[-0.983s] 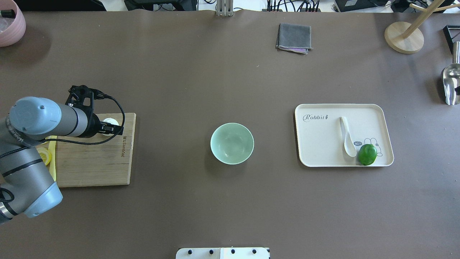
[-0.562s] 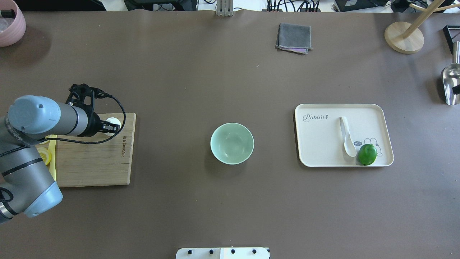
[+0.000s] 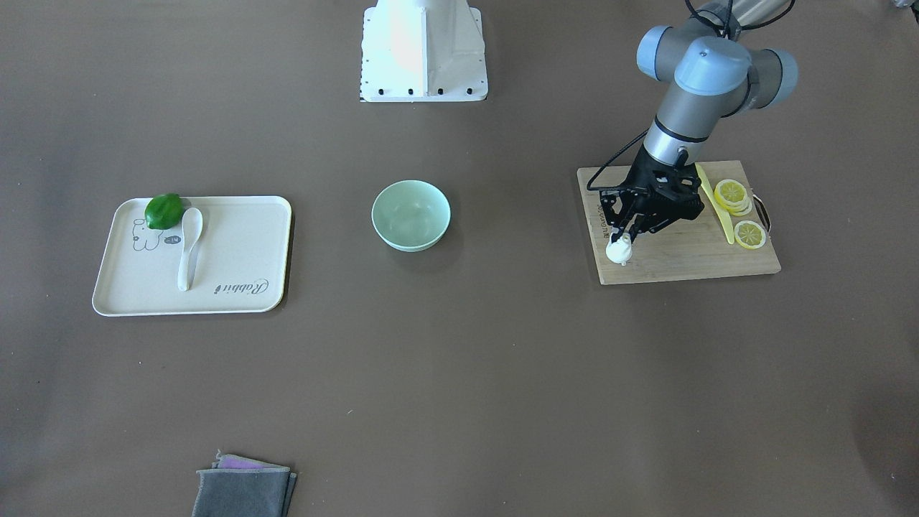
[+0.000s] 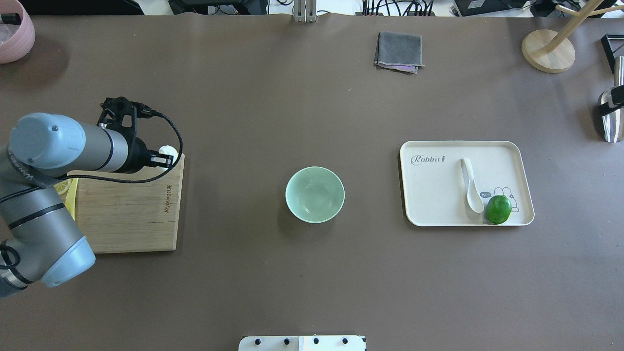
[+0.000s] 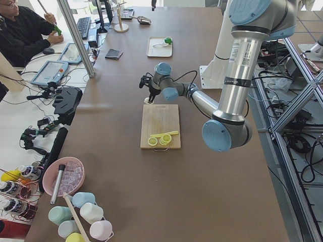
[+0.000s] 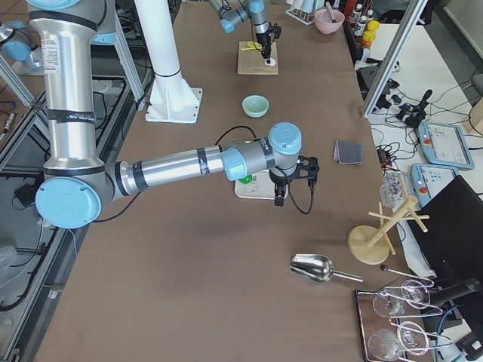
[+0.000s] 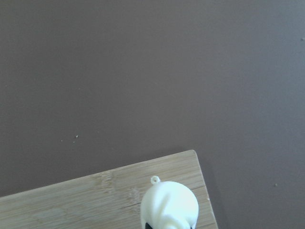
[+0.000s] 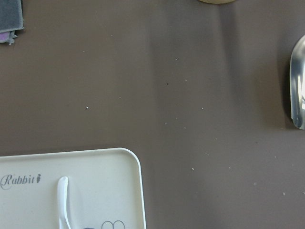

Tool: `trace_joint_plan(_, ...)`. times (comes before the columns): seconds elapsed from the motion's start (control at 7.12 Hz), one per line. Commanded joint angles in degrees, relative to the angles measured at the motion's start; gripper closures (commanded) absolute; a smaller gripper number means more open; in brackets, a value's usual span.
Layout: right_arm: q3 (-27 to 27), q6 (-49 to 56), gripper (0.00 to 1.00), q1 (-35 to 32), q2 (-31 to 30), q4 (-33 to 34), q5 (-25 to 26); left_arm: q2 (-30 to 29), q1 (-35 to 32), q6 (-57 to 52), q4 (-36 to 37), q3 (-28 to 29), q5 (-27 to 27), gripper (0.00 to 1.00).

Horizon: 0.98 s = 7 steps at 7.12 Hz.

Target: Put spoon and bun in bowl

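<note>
Brown table (image 4: pixel 312 282); bowl (image 4: pixel 314 195) between board (image 4: pixel 126 219) and tray (image 4: pixel 434 195)

Robotics lab: teach pendants (image 6: pixel 444 143), alu framing (image 5: pixel 75 38), operator (image 5: pixel 22 31) at keyboard (image 5: pixel 83 26) beside table (image 5: pixel 126 191).

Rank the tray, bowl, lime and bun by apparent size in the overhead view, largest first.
1. tray
2. bowl
3. lime
4. bun, though it is partly hidden here, so lime versus bun is unsure.
</note>
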<state>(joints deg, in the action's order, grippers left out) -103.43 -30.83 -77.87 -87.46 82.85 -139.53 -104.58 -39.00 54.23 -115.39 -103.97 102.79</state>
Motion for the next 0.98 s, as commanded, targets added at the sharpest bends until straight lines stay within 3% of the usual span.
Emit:
trace_joint_plan(0.0, 0.24, -7.28, 0.0, 5.85, 4.38, -0.05, 3.19, -11.74, 0.24, 2.61, 12.42, -0.44, -0.05, 1.0)
trace_joint_plan(0.28, -0.11, -15.19, 0.0, 13.58, 8.35, -0.31, 7.58, -17.31, 2.07, 8.24, 15.62, 0.08, -0.05, 1.0)
trace_joint_plan(0.56, -0.02, -25.53, 0.0, 22.8, 8.45, -10.03, 13.55, -19.86, 6.2, 13.42, 15.98, 0.08, -1.79, 1.0)
trace_joint_plan(0.84, 0.85, -26.48, 0.0, 27.75, 8.63, -10.42, 16.03, -23.72, 8.32, 13.62, 19.75, 0.34, -3.83, 1.0)
